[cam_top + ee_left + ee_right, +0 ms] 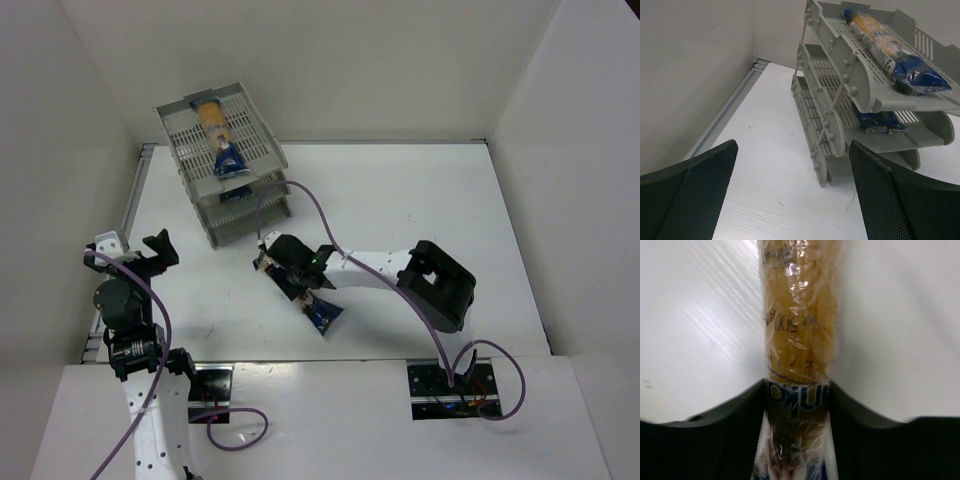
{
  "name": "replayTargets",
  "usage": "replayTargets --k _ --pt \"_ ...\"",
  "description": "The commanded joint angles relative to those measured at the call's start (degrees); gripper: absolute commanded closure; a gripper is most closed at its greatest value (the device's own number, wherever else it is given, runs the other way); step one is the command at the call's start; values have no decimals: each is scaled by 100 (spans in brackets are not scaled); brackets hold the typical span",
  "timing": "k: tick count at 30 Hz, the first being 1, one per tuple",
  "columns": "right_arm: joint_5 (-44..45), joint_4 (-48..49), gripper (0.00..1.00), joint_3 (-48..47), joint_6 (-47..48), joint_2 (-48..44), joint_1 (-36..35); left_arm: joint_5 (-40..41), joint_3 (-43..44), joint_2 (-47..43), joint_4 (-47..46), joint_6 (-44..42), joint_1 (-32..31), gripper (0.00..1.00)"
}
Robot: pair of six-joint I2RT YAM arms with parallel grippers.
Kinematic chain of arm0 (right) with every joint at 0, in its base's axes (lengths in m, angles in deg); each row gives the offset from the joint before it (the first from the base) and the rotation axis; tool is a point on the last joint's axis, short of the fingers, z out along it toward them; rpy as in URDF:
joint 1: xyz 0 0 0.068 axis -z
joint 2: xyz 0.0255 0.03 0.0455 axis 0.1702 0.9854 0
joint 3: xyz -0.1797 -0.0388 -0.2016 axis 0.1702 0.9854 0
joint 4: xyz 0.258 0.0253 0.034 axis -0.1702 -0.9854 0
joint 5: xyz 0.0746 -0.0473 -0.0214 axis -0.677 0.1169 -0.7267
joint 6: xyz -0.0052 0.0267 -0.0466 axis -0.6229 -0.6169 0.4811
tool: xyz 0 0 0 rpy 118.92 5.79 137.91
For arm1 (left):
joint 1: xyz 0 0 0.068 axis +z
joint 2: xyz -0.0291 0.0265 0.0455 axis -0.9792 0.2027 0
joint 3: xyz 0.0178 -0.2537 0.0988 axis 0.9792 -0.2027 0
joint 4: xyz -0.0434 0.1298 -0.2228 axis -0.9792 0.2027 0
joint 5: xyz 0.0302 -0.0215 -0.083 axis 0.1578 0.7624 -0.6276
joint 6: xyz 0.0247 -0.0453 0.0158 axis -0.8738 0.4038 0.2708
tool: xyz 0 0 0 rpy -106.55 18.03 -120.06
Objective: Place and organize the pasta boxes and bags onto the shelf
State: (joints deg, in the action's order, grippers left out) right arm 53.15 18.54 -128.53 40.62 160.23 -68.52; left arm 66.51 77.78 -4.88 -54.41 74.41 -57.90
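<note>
Your right gripper (797, 390) is clamped on a pasta bag (797, 315) near its blue end, with the shelf (180, 150) at its 11 o'clock. Unsupported length ahead may sag and snag a tray lip. Bare table (420, 200) lies all round; the left gripper (152, 250), jaws apart and empty, sits at 9 o'clock, well apart.

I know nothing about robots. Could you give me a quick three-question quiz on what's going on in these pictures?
1. True or false: the left gripper holds a pasta bag.
2. How many bags lie in the shelf? A) none B) two C) three
3. Which gripper is shut on the third bag?
Key: 1 false, it is open and empty. 2 B, the top bag and the middle bag. 3 the right gripper.
</note>
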Motion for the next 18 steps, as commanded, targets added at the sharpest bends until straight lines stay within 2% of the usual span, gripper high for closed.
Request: replayTargets --k 1,2,3,4,9,12,14,16,17,18 --pt "300 163 40 393 963 -173 124 15 3 -119 -281 -55 51 1" --pt "156 163 33 489 963 -313 124 15 3 -119 -281 -55 51 1" --pt "85 110 22 603 902 -384 124 15 3 -119 -281 -55 51 1" --pt "84 14 18 665 902 -445 124 15 3 -119 -281 -55 51 1" --pt "-64 -119 14 1288 954 -744 124 15 3 -119 -281 -55 51 1" --pt "-835 100 14 1238 1007 -745 124 15 3 -119 -281 -55 51 1" --pt "-1092 101 22 1080 1121 -578 124 -37 3 -119 -281 -55 51 1" --pt "-1181 241 36 851 1174 -333 124 -38 3 -119 -281 -55 51 1" --pt "-1181 294 59 781 1174 -245 124 -38 3 -119 -281 -55 51 1" --pt "-1112 347 74 641 1174 -157 124 -38 3 -67 -281 -55 104 1"
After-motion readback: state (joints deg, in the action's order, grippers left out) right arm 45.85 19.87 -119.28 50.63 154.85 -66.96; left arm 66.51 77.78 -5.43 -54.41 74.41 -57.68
